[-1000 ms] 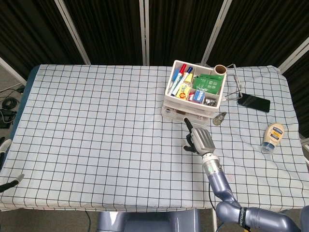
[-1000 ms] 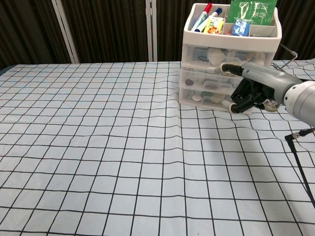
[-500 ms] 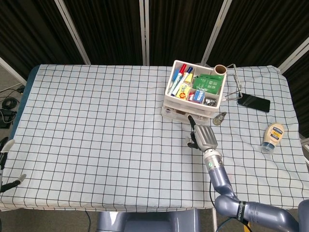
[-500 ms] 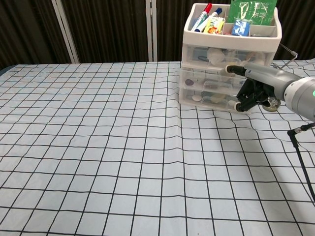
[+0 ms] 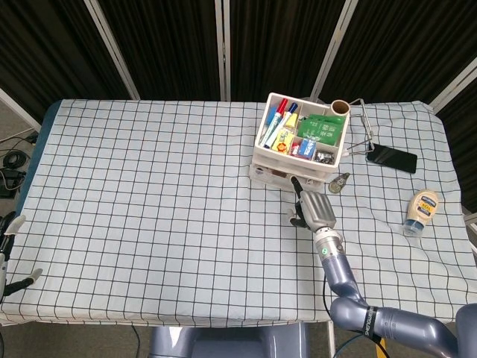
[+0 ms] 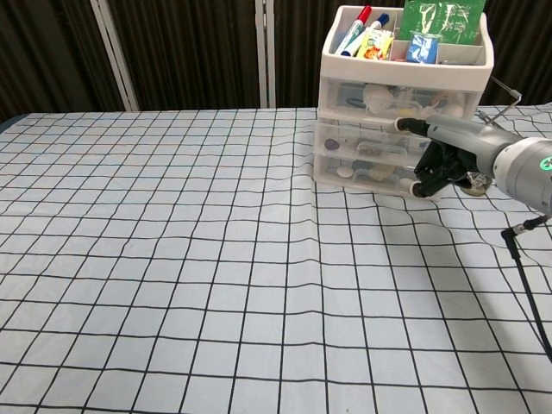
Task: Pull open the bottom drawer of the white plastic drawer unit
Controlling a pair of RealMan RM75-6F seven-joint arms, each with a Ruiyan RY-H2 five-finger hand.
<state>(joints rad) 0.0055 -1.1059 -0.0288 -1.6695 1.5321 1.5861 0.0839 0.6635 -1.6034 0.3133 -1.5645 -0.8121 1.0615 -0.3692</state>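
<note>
The white plastic drawer unit (image 5: 301, 149) (image 6: 341, 95) stands at the back right, its top tray filled with markers and packets. Its bottom drawer (image 6: 366, 169) looks closed. My right hand (image 5: 314, 209) (image 6: 452, 157) is right in front of the unit's right side. One finger points out straight at middle-drawer height, and the others curl in against the bottom drawer's front. Whether they hook its handle is unclear. Only the fingertips of my left hand (image 5: 10, 225) show, spread apart at the head view's far left edge with nothing between them.
A black phone (image 5: 391, 158), a squeeze bottle (image 5: 421, 210), a cardboard roll (image 5: 340, 107), a wire clip (image 5: 362, 134) and a small metal tag (image 5: 339, 183) lie right of the unit. Checked cloth (image 5: 149, 186) covers the table.
My right hand has shifted slightly at the drawer unit's front. The left fingertips shifted slightly at the left edge.
</note>
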